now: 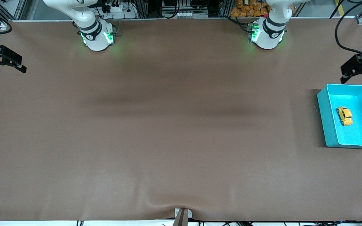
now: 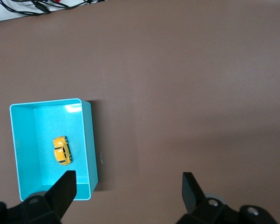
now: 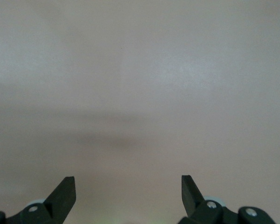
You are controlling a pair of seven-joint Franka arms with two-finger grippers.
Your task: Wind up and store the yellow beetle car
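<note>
Brown table (image 1: 168,125) was mostly bare. Mid-right edge of frame: teal bin (image 1: 327,125) held the yellow beetle car (image 1: 344,115), upright on its floor. Above it, left gripper (image 1: 348,72) hung wide open, empty. Upper left edge, right gripper (image 1: 9,69) likewise wide open, empty.

Item: teal bin (image 1: 328,125), open-topped, rectangular, upright on the counter (image 1: 168,125) at the left arm's end, just below the left tool. Item: counter, brown matte covering, lightly rippled at the edge nearest the front camera.
</note>
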